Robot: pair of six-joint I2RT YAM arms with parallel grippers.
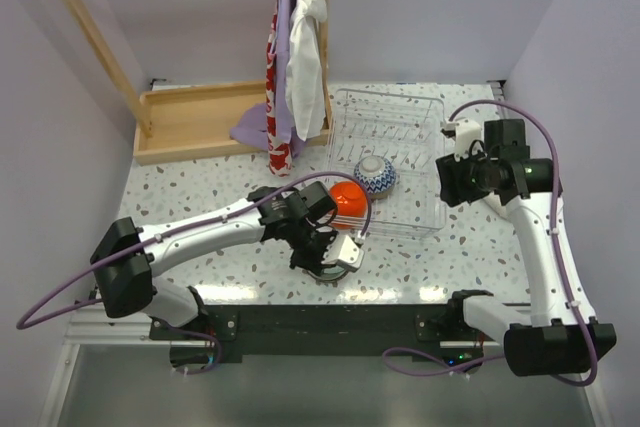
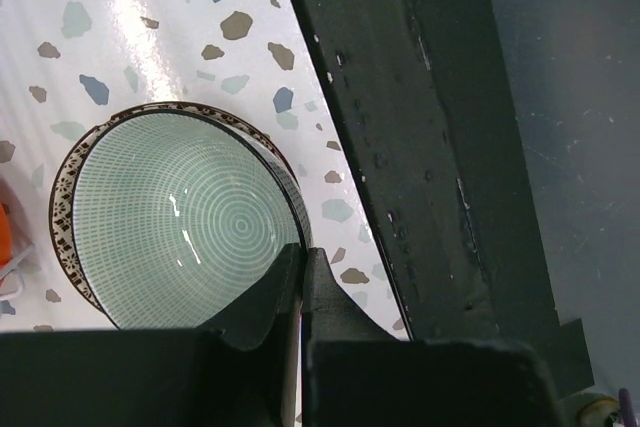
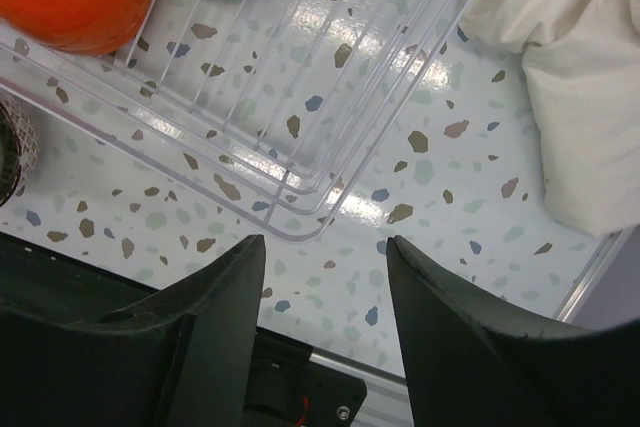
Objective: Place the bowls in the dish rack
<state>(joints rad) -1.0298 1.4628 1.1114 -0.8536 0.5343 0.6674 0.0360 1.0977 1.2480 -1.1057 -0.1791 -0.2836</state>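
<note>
A mint green bowl (image 2: 185,222) with a dark patterned rim stands on the speckled table near its front edge. My left gripper (image 2: 302,259) is shut on the bowl's right rim, one finger inside and one outside; from above, that gripper (image 1: 325,257) covers most of the bowl. The dish rack (image 1: 392,152) of clear wire holds an orange-red bowl (image 1: 347,199) and a blue-and-white patterned bowl (image 1: 375,175) at its near left corner. Beside the rack's right end, my right gripper (image 3: 325,247) hangs open over bare table with nothing between its fingers.
A wooden tray (image 1: 195,122) lies at the back left, with a wooden post (image 1: 90,37) rising from it. Cloths (image 1: 298,57) hang at the back centre by the rack's far left corner. A white cloth (image 3: 570,77) fills the right of the right wrist view. A dark rail (image 2: 440,147) edges the table's front.
</note>
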